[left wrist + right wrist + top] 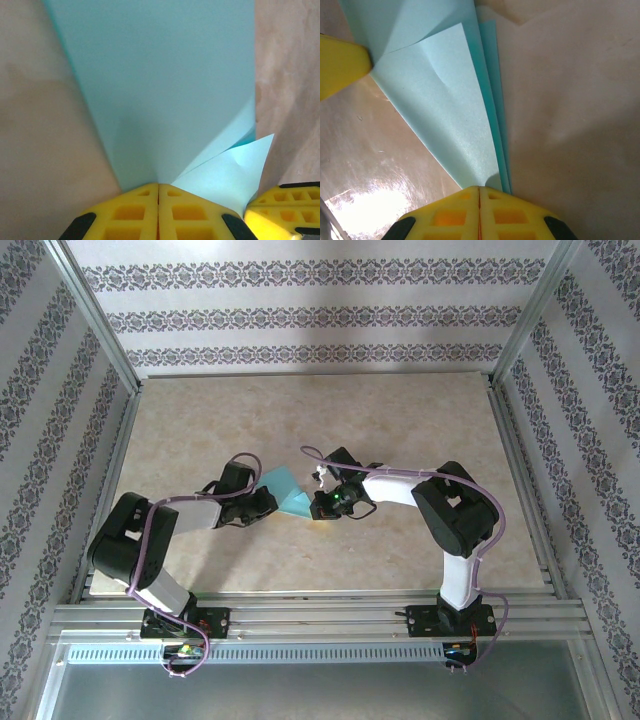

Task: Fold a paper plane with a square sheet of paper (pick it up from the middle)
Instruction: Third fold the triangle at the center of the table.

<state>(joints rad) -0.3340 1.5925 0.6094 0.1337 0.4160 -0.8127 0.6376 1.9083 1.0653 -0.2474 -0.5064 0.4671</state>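
The turquoise square sheet of paper point(284, 488) lies mid-table, folded into a layered wedge, between my two grippers. My left gripper point(266, 502) is shut. Its yellow fingertips point(145, 192) rest on the paper point(160, 90), where a crease and a raised flap point(225, 172) meet. My right gripper point(322, 503) is shut too, its fingertips point(495, 195) set on the narrow end of the paper point(445, 110). Darker layer edges run under the right-hand finger there. I cannot tell whether either pair of jaws pinches paper. Each wrist view catches the other gripper's yellow finger at its edge.
The beige tabletop point(400, 420) spreads out behind the grippers. An aluminium frame point(320, 612) runs along the near edge and up both sides. Patterned walls close in the left, right and back.
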